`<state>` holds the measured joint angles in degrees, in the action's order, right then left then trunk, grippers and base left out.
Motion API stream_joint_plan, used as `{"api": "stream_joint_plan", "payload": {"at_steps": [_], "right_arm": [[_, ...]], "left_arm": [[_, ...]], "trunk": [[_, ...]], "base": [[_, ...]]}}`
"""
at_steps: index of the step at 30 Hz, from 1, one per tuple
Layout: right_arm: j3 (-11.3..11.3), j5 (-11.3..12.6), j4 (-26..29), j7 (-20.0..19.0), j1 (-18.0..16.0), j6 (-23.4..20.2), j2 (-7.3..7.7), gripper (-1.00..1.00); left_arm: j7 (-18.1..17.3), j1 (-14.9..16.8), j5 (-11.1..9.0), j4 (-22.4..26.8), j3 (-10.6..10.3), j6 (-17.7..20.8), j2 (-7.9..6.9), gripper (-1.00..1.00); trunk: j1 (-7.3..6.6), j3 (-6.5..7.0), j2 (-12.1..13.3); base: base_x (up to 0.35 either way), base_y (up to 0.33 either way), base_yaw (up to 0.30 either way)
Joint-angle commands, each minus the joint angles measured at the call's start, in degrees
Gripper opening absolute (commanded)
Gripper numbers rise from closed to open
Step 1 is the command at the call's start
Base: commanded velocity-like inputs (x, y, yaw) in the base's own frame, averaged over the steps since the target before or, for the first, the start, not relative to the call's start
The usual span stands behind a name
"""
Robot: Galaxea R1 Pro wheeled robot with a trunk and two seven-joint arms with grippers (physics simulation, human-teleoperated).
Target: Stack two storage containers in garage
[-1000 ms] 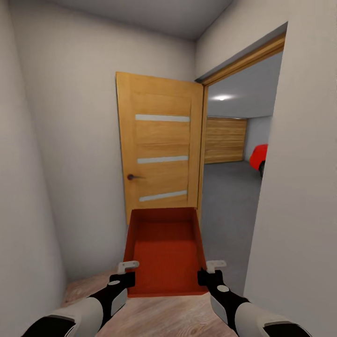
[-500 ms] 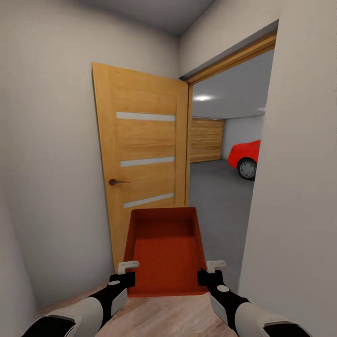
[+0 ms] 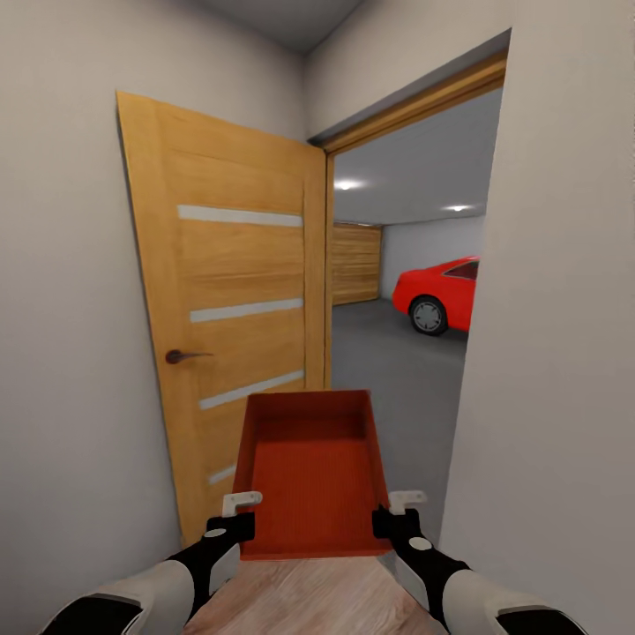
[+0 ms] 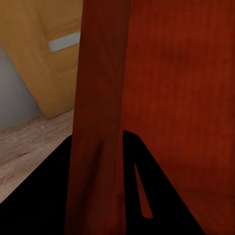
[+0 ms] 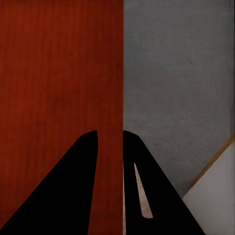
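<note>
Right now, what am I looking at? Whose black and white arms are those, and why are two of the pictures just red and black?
Those arms belong to a robot on wheels, inside a computer-made world. The big picture comes from a camera on its head, looking forward and down. Its left gripper and right gripper each pinch one side wall of an orange-red storage container, carrying it above the wood floor. The other two pictures come from small cameras near each gripper, so the container's wall looks huge and the black shapes are the gripper's fingers. Ahead stands an open orange-wood door. Through the doorway you see the garage, with a grey floor and a red car.
</note>
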<state>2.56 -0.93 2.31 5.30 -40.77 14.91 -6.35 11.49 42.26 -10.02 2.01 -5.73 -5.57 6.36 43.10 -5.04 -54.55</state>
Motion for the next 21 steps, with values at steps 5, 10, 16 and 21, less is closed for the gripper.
{"api": "stream_joint_plan", "payload": {"at_steps": [5,10,16,21], "right_arm": [[-3.61,-1.37,0.15,0.27,-0.1,1.18,-0.06,-1.0],[-3.62,-1.36,0.15,0.26,-0.1,1.17,-0.06,-1.0],[-3.61,-1.36,0.15,0.27,-0.1,1.18,-0.06,-1.0],[-3.62,-1.36,0.15,0.28,-0.1,1.18,-0.06,-1.0]], "left_arm": [[0.41,0.01,-0.96,-0.16,2.5,-0.31,-0.65,-1.0],[0.45,0.01,-0.97,-0.16,2.48,-0.31,-0.65,-1.0],[0.46,0.01,-0.97,-0.16,2.49,-0.39,-0.65,-1.0],[0.46,0.01,-0.97,-0.16,2.5,-0.4,-0.65,-1.0]], "trunk": [[0.03,-0.09,-0.07],[0.03,-0.09,-0.07],[0.03,-0.09,-0.07],[0.03,-0.09,-0.07]], "base": [[0.248,0.215,-0.281],[0.174,0.139,-0.281],[0.018,0.014,-0.281],[0.01,0.001,-0.281]]}}
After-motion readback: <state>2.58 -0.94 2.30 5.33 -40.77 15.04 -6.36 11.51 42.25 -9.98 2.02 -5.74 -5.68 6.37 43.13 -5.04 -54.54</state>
